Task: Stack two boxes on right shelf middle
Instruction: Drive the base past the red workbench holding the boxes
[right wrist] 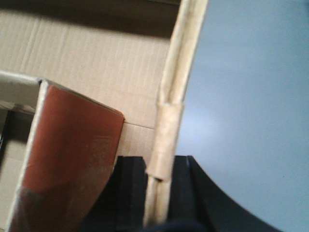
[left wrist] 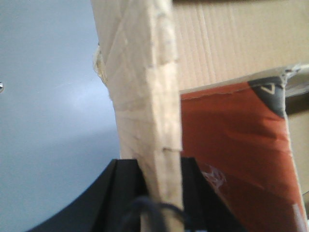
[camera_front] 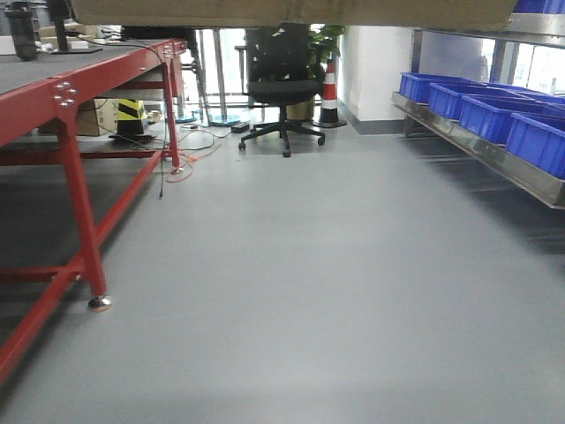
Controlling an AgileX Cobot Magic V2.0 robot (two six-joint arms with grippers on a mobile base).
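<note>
Left wrist-mounted: left gripper (left wrist: 159, 193) clamped on box (left wrist: 231, 43) wall | right gripper (right wrist: 158, 181) clamped likewise | box judged light, bendy; opposite walls suited holding.

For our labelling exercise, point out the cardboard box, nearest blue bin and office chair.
cardboard box (left wrist: 149, 96), left wrist view, upright wall edge.
nearest blue bin (camera_front: 538, 146), front view, front wall.
office chair (camera_front: 282, 91), front view, seat.

Front cam sits low and looks straight ahead over the grey floor (camera_front: 291, 291), with the box (camera_front: 291, 11) just clipping its top edge. Wrist cams look along the left claw (left wrist: 159, 166) and right claw (right wrist: 158, 164), super close to a box wall. Both wrist views share the box's inside and the floor.
</note>
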